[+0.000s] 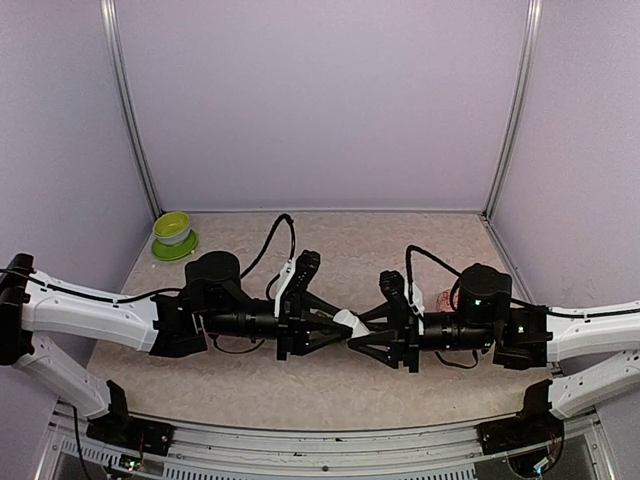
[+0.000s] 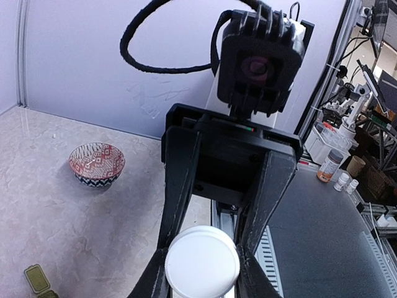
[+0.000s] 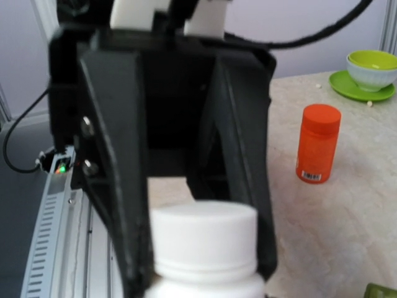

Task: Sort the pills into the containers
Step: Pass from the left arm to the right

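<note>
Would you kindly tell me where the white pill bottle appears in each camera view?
Top external: the white pill bottle sits at lower centre, where the two arms meet.
Left wrist: bottom centre, a round white face toward the camera.
Right wrist: bottom centre, its cap and neck showing.
Shared landmark: the lime-green bowl, at left in the top view and top right in the right wrist view; it is absent from the left wrist view.

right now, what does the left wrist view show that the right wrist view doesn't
Only left wrist: a red patterned bowl and small bottles on a dark bench at the right. Only right wrist: an orange bottle and a lime-green bowl on its green plate. Both: the white bottle, gripped by the left claw.
</note>
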Motion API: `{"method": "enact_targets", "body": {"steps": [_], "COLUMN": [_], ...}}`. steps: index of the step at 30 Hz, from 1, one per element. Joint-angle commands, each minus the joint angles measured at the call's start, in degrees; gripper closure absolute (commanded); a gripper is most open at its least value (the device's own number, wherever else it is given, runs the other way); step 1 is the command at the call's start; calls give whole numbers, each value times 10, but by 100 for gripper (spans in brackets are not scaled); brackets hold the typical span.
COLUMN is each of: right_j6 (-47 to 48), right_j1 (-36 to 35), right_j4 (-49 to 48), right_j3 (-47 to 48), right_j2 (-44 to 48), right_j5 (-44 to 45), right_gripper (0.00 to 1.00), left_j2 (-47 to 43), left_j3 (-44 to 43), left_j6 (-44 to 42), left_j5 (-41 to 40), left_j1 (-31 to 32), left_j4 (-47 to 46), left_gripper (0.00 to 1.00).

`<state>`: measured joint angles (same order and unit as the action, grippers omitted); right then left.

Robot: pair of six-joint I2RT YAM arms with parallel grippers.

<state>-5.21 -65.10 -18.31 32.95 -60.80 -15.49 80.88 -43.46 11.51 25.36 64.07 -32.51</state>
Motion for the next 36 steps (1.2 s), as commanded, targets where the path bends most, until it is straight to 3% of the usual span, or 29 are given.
{"method": "enact_targets", "body": {"steps": [1, 10, 18, 22, 30, 36], "right_j6": [3, -1, -1, -8, -32, -44], "right_j1": [3, 3, 3, 3, 3, 3], "right_j4": [7, -3, 12, 24, 26, 33], "right_j3": [12, 1, -2, 5, 5, 15], "right_j2": [-18, -8, 2, -4, 9, 5], "right_j5": [-13, 3, -3, -42, -136, -145], "right_gripper": [60, 76, 77, 76, 76, 75], "left_j2": [-3, 1, -14, -34, -53, -51], "left_j3": [-8, -4, 20, 33, 19, 10], "left_j6": [-3, 4, 5, -32, -108, -120], "left_j5": [-10, -9, -7, 15, 68, 88], "left_j1": [3, 3, 3, 2, 1, 2], "left_j4": [-13, -17, -40, -34, 43, 60], "left_gripper": [77, 76, 39, 29, 29, 36]}}
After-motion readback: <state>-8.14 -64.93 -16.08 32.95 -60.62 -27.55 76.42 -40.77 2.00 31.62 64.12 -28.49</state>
